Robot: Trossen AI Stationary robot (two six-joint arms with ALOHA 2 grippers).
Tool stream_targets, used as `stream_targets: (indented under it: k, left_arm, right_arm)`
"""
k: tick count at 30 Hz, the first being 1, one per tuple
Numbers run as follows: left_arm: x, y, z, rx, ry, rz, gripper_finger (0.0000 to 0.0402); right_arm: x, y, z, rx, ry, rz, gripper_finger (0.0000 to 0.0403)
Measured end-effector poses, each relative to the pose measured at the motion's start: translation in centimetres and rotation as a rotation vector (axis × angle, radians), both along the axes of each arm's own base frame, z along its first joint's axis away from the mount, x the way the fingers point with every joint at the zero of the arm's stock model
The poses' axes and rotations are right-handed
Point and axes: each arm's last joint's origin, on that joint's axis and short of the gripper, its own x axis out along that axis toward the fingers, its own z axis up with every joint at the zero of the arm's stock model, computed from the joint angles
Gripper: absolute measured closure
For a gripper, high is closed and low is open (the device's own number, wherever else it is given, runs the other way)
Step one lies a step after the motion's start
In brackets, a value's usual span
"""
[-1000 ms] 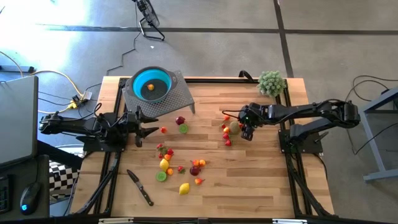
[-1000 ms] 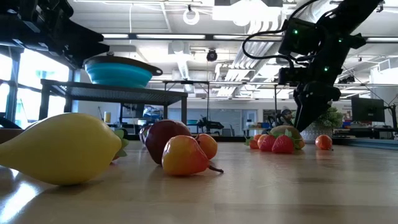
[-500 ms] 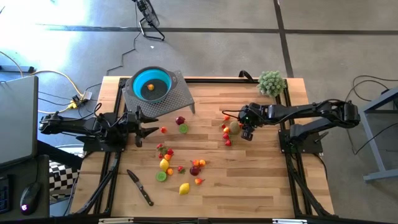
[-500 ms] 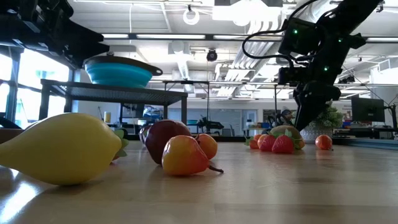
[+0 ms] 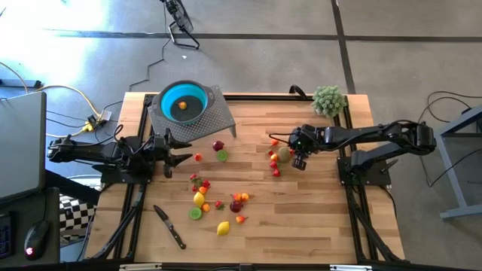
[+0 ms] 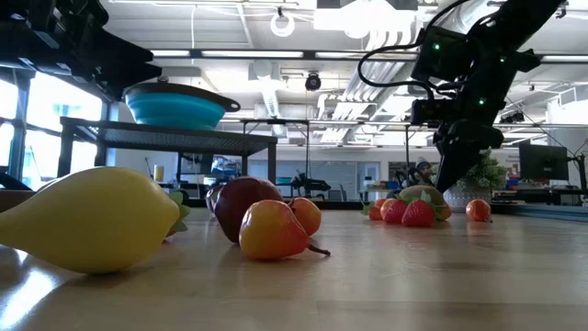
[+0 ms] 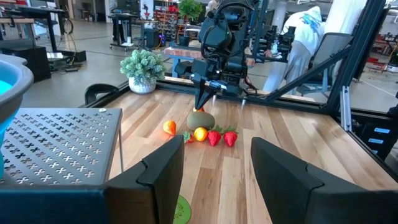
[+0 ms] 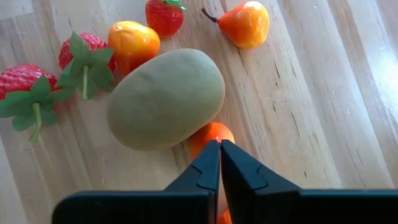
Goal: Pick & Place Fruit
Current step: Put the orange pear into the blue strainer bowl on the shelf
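The right tool hangs low over the right half of the counter, its two dark fingers pressed together with nothing between them; the tips lie over a small orange fruit that sits against an oval greenish-tan fruit. Around that oval fruit lie two strawberries with green leaf caps, an orange-yellow fruit, another strawberry and an orange pear-shaped fruit with a stem. In the high view this cluster lies just beside the tool. Near the middle of the counter lies a second scatter of the fruit, with a yellow lemon, a lime-green slice and a dark maroon fruit. One orange fruit lies inside the teal bowl, which stands on a perforated grey rack at the far left part of the counter. The left tool waits at the left edge, its fingers spread and empty. A black-handled knife lies near the front left, and a fuzzy green plant ball stands at the far right corner.
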Motion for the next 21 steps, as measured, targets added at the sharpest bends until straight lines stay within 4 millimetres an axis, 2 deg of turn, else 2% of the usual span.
stream_targets:
  k: [12, 21]
  left_arm:
    - [0.0, 0.0, 0.0, -0.001, 0.000, 0.000, 0.0217]
    - [0.0, 0.0, 0.0, -0.002, 0.000, 0.001, 0.0217]
  right_arm:
    - [-0.1, 0.0, 0.3, -0.009, -0.013, -0.010, 0.0399]
    - [-1.5, 0.1, 2.2, -0.092, -0.056, -0.072, 0.0399]
